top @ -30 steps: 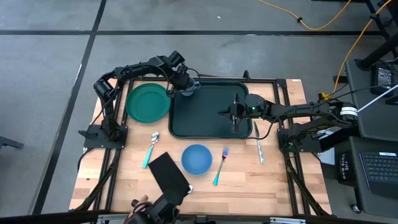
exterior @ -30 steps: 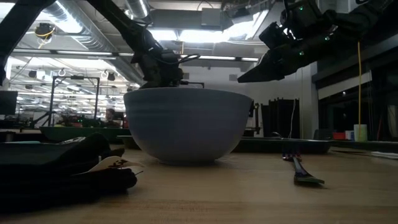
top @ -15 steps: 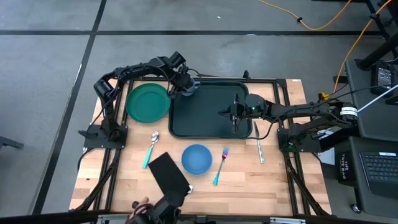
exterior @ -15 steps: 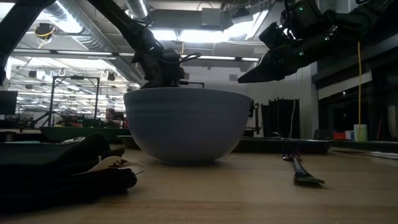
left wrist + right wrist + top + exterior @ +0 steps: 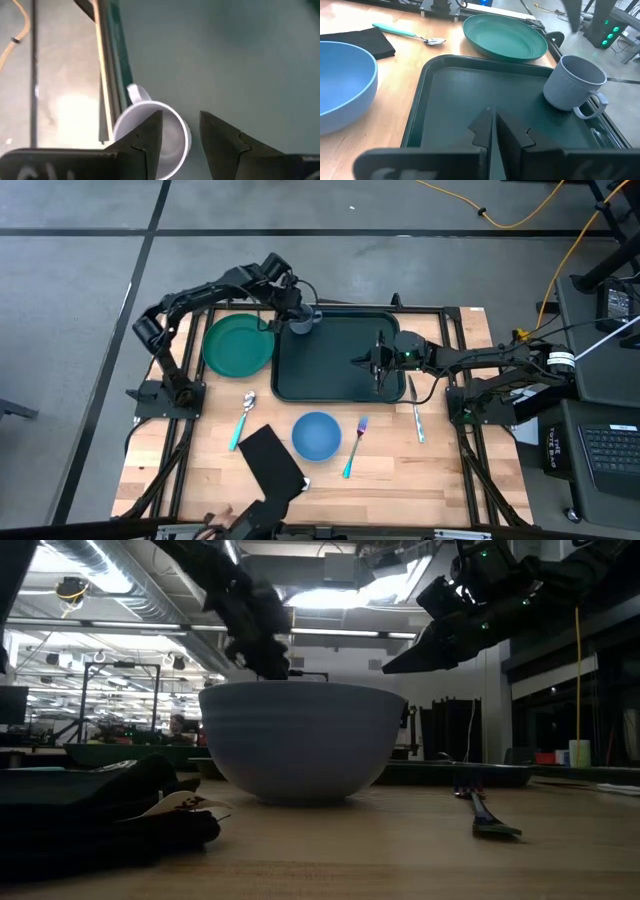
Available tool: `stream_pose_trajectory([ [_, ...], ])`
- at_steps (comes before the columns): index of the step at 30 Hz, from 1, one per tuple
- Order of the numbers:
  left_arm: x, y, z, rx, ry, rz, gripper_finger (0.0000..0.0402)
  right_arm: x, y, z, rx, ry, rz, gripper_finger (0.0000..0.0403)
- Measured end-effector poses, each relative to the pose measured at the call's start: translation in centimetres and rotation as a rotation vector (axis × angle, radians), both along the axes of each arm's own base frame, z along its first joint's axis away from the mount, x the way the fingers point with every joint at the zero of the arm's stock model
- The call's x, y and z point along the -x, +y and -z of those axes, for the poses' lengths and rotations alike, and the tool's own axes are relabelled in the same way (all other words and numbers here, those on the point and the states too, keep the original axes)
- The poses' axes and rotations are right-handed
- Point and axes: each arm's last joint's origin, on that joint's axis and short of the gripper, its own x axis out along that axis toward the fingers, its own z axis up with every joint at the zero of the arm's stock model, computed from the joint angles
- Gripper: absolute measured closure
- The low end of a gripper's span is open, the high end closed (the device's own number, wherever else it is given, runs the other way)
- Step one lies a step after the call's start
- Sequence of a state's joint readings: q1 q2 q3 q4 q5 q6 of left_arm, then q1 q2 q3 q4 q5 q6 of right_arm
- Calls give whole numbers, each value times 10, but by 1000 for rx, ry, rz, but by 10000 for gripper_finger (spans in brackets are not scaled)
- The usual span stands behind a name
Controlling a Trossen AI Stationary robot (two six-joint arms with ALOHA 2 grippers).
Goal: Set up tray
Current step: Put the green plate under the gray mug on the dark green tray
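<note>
From the left wrist view you see the left gripper [image 5: 180, 131] parted above the mug [image 5: 152, 131] on the tray [image 5: 240, 55]; the right gripper [image 5: 492, 131] hovers closed

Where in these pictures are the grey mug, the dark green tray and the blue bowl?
Pale grey handled mug [image 5: 572, 82]: right wrist view, on its side wall.
Large dark green rectangular plastic tray [image 5: 340, 365]: high view, on its bare floor.
Round blue bowl [image 5: 317, 435]: high view, on its inside.

Grey floor [image 5: 80, 280], yellow cable [image 5: 500, 215], bright ceiling lights [image 5: 320, 595].
</note>
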State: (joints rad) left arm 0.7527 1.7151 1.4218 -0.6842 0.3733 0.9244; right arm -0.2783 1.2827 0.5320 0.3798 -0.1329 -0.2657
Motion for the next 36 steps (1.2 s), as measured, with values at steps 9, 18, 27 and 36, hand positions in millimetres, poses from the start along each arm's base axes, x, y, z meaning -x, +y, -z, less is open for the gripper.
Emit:
stream_pose_trajectory([
  [9, 13, -41, -45, 14, -45, -43, 285, 0, 0, 1, -3, 13, 1, 373],
  [18, 23, -82, -35, 156, 53, -85, 348, 1, 0, 1, -4, 15, 0, 373],
  [27, 30, -119, -19, 158, 55, -281, 400, 1, 0, 2, -6, 22, 0, 373],
  [36, 31, -165, -9, 81, 241, -523, 400, 2, 0, 4, -13, 48, 0, 373],
])
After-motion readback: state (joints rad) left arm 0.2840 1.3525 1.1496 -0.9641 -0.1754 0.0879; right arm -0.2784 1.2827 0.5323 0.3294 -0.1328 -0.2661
